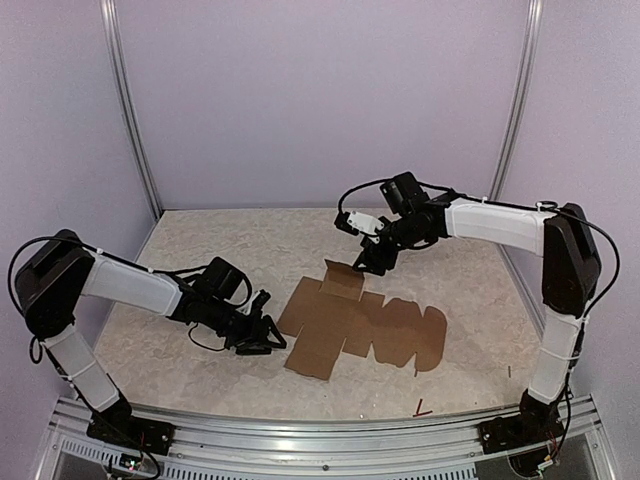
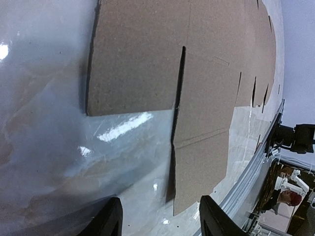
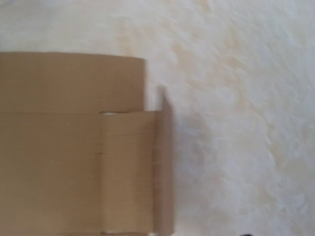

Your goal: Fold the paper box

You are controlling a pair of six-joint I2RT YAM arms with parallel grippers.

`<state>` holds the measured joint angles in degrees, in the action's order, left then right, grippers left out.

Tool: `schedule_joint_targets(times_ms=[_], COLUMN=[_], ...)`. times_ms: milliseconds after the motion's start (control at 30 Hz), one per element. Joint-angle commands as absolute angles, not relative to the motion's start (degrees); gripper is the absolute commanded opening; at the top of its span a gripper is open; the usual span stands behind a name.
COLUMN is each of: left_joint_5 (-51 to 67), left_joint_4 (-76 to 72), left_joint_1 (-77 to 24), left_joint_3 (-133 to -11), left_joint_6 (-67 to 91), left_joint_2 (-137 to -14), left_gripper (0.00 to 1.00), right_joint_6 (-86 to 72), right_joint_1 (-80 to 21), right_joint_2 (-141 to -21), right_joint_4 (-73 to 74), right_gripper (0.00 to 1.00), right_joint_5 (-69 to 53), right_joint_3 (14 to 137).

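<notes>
The paper box lies as a flat brown die-cut sheet in the middle of the table. My left gripper is low at the sheet's left edge and open. In the left wrist view, the near corner of a panel lies on the table between and ahead of the fingertips, and neither touches it. My right gripper hovers over the sheet's far flap. The right wrist view shows that flap with its end strip bent up. No finger shows in that view and nothing is held.
An aluminium rail runs along the near table edge, also in the left wrist view. Tiny dark scraps lie near the front right. Purple walls close in the back and both sides.
</notes>
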<state>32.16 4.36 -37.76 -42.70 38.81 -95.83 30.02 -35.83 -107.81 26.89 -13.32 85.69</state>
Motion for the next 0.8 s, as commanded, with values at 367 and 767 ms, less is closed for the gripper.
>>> schedule_joint_targets(times_ms=[367,767], left_joint_5=[28.47,22.33], left_joint_4=[3.6,0.89], left_joint_1=[-38.5,-38.5], left_joint_3=[-42.76,-43.06], left_joint_6=[41.97,45.86], left_joint_2=[-97.31,-93.95], left_gripper=[0.52,0.53], right_joint_6=[21.86,7.46], right_joint_1=[-35.15,-30.47], right_joint_2=[-122.86,-114.51], right_joint_4=[33.83,28.79], right_gripper=[0.38,0.0], right_joint_5=[-9.38,-10.22], right_joint_3=[101.05,90.33])
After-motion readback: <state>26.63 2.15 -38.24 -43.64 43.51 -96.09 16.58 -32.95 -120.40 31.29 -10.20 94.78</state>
